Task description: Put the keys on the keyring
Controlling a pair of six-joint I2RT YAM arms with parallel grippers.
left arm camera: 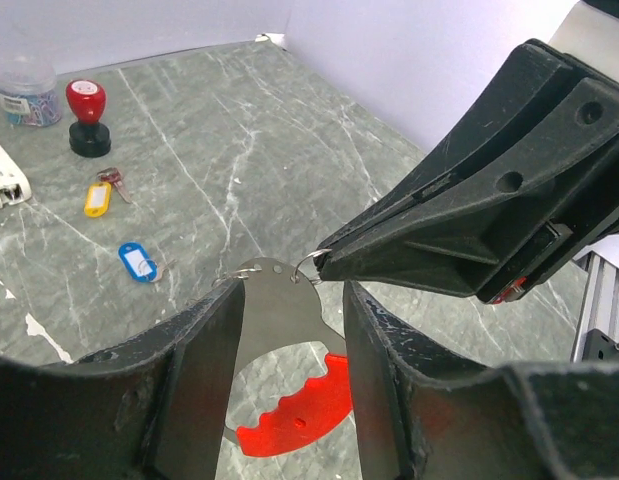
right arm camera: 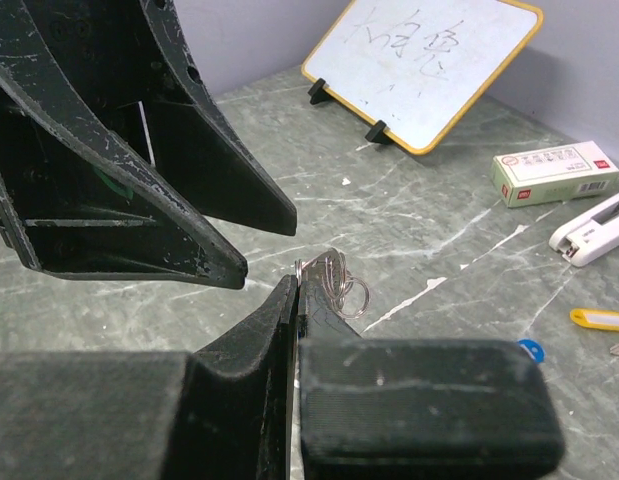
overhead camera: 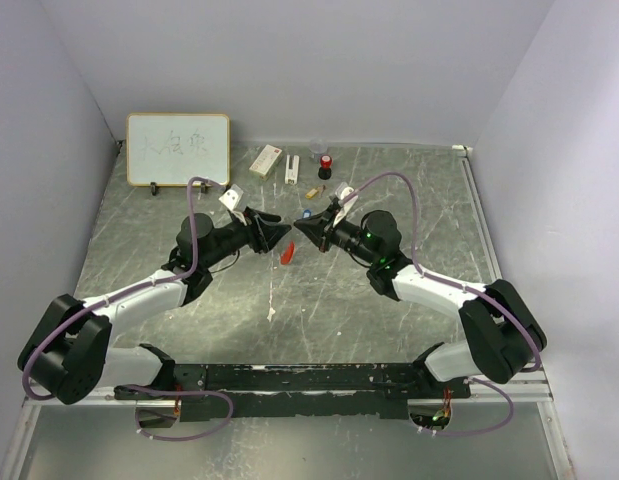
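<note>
Left claw (left arm camera: 292,290) half spread, nothing between its black fingers; the keyring (left arm camera: 279,320) is just beyond them. Right claw (right arm camera: 297,288) pressed tight together, pinching the thin wire loop (left arm camera: 307,265) at the top end of the keyring. Keyring looking lifted off the table (overhead camera: 419,210), hanging where both claw tips meet, long way running from the loop down to the red plastic end (left arm camera: 299,415) below the claws. Flat, shiny and silver in the middle, bumpy and red at the bottom. Blue key (left arm camera: 139,262) flat on the table just past the keyring, a little closer to the right claw. Yellow key (left arm camera: 97,197) farther past the keyring, same side. Likely next: get a key to that loop.
</note>
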